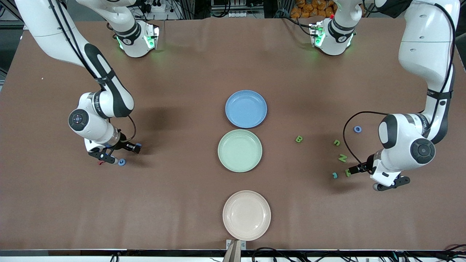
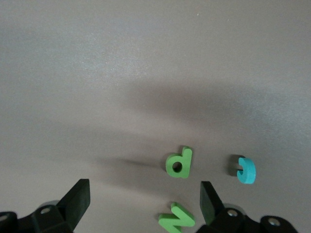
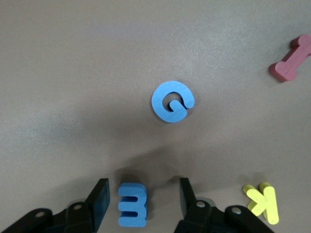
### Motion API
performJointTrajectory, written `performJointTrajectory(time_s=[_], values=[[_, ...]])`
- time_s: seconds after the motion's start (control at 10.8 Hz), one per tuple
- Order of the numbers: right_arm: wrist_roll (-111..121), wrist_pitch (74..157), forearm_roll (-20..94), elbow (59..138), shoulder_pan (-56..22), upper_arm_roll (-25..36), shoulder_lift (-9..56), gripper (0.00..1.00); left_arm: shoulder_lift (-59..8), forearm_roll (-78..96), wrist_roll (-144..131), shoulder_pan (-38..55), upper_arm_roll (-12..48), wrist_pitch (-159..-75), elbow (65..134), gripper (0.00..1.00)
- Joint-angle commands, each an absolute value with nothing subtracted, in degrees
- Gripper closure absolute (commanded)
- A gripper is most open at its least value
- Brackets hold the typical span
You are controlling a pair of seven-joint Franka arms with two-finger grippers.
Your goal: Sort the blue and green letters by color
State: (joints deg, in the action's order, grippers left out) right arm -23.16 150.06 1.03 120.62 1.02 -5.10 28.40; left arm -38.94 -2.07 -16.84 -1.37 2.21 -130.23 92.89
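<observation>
Two low arms [image 1: 105, 157], outer table ends.

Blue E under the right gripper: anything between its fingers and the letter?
Nothing visible. The blue E lies flat between the right gripper's fingers. The blue G and yellow k lie apart from it.

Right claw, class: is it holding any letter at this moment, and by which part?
Nothing held yet. The right claw straddles the blue E, fingers apart from its sides, on the table. The left claw is open, empty.

A robotics lab: 2 Franka arms [image 1: 102, 105], cabling.
</observation>
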Motion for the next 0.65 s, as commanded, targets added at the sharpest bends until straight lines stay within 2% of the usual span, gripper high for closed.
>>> performJointTrajectory(time_s=[0.0,0.18,0.37,0.55], values=[[-27.24,149.41,0.62,119.62,-0.09,-5.1,29.18,0.39,-41.04,-5.62,-19.77,-0.7,2.29,-131.57,91.41,0.0],[-27.25,149.5,0.53,119.62,-0.26,-5.1,29.53,0.51,-42.18,-5.62,-21.26,-0.27,2.2,-132.1,91.23,0.0],[-27.25,149.41,-1.22,119.62,-0.53,-5.1,29.44,0.98,-42.98,-5.54,-21.44,-0.26,2.29,-132.62,91.14,0.0],[-27.25,148.28,-1.06,119.53,-0.44,-5.36,28.74,1.0,-43.5,-5.54,-21.62,-0.09,2.29,-133.42,91.23,0.0]])
